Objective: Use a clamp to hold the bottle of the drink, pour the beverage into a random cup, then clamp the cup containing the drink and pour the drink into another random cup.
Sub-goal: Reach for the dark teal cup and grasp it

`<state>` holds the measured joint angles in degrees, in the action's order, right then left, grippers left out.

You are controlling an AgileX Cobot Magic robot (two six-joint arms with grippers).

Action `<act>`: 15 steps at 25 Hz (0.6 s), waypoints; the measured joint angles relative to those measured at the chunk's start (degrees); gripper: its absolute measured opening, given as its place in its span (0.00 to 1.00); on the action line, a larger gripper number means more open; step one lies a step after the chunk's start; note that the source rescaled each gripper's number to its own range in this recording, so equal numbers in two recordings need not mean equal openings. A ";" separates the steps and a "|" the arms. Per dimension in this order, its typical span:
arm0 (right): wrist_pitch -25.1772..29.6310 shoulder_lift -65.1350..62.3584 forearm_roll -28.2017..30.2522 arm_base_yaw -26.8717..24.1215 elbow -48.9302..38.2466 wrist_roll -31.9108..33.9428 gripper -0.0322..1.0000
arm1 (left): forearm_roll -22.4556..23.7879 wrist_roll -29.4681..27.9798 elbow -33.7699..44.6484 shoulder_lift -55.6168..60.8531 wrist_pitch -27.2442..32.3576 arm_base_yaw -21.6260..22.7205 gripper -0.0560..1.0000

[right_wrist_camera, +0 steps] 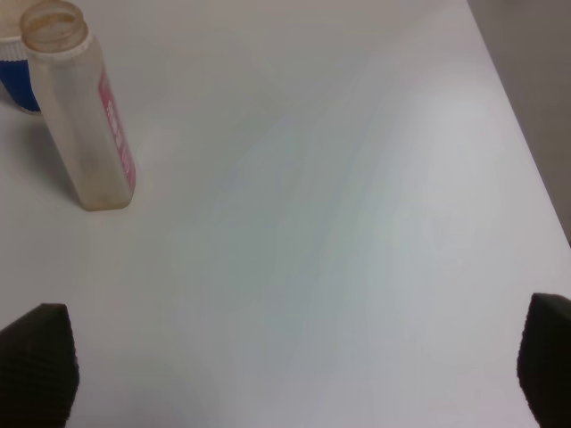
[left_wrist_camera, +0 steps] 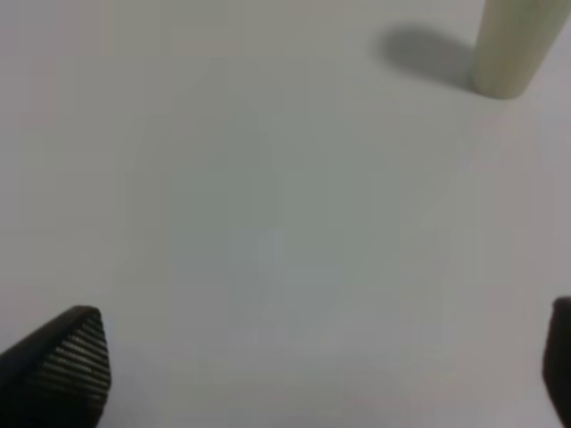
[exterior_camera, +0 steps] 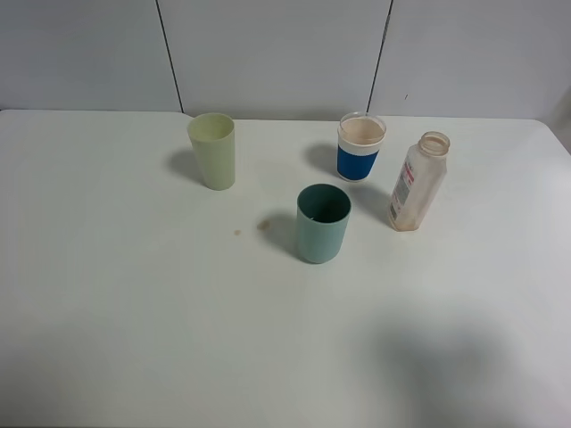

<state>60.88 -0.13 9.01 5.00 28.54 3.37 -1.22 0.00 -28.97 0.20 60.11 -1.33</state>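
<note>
- Exterior high: three cups and one bottle on the worktop; teal-green cup centre, pale yellow-green cup upper left, bottle right.
- Left wrist: left gripper jaws spread wide, holding nothing.
- Right wrist: right gripper jaws spread wide, holding nothing, bottle well apart.

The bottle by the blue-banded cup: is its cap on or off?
Off. The bottle has a bare, open mouth in both views; no cap in sight.
</note>
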 joint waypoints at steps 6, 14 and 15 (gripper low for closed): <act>0.00 0.00 0.00 0.00 0.00 0.00 1.00 | -0.01 -3.26 -2.60 0.00 -12.73 0.00 0.98; 0.00 0.00 0.00 0.00 0.00 0.00 1.00 | 1.22 -3.99 -3.28 -4.54 -35.21 0.00 0.98; 0.00 0.00 0.00 0.00 0.00 0.00 1.00 | 0.89 -3.99 -3.28 -6.48 -35.51 0.00 0.98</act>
<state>60.88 -0.13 9.01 5.00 28.54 3.37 -0.33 -3.99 -32.25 -6.28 24.60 -1.33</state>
